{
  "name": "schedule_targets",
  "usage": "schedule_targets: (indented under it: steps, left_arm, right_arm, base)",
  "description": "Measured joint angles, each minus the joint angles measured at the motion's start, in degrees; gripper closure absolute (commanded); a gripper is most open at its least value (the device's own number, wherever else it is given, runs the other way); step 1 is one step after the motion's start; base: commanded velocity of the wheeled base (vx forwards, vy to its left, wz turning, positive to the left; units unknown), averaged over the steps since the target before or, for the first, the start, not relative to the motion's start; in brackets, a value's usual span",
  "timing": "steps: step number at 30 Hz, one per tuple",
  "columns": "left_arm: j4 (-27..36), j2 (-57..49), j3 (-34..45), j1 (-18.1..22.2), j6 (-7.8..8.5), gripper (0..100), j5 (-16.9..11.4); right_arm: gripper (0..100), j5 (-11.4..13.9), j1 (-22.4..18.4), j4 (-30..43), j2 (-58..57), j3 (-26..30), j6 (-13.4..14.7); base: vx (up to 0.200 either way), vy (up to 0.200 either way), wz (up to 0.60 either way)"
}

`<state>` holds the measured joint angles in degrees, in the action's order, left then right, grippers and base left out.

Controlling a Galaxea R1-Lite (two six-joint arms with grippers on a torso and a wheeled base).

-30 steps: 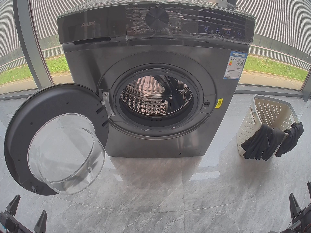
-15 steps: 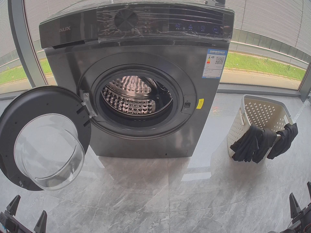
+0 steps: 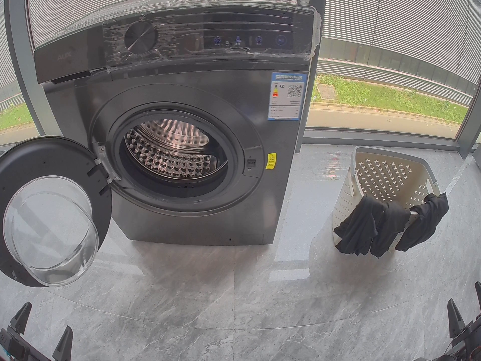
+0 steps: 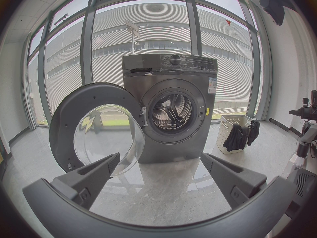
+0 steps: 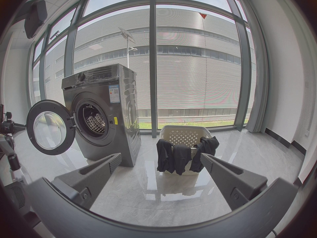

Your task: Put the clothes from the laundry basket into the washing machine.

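Grey marbled floor tiles [image 3: 300, 302] run up to tall windows [image 3: 401, 51], with a striped building and a strip of grass outside. From the head view, the left gripper [image 3: 44, 323] sits at 7 o'clock, low at the frame's edge, its two dark fingers spread wide with nothing between them. The left wrist view shows the same broad gap over bare floor. The right gripper [image 3: 466, 299] sits at 5 o'clock, partly cut off by the frame. In the right wrist view [image 5: 160, 157] its fingers stand just as wide apart, gripping nothing and touching nothing. The washing machine [image 3: 200, 91] stands at about 11 o'clock, and its round door [image 3: 30, 161] is swung fully open toward 9 o'clock. The steel drum [image 3: 170, 149] is lit near the front and bright enough farther in to make out. Clear film wraps the control panel [image 3: 210, 36]. The white laundry basket [image 3: 350, 196] stands on the floor at 3 o'clock, well apart from both grippers and just beside the machine's right flank. Black clothes [image 3: 373, 224] hang over its near rim in several folds, and I cannot tell how many pieces there are. The bottom of the basket is hidden.
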<state>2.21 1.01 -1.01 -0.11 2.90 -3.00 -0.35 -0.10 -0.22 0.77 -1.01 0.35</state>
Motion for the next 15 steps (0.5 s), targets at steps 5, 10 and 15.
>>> schedule_targets:
  steps: [5, 10, 15]
  left_arm:
    - [-0.02, 0.00, 0.00, 0.01, -0.09, 0, -0.04]
    - [0.02, 0.00, 0.00, 0.01, -0.09, 0, -0.01]
    - [0.00, 0.00, 0.00, 0.01, -0.09, 0, 0.00]
  right_arm:
    - [0, 0.00, 0.00, 0.00, 0.00, 0.00, 0.00]
    - [0, 0.02, 0.02, -0.02, 0.02, 0.00, -0.02]
    - [0, 0.00, -0.01, 0.00, 0.05, 0.00, -0.02]
  base:
    - [0.000, -0.200, 0.00]
    - [0.000, -0.200, 0.00]
    - [0.000, -0.200, 0.00]
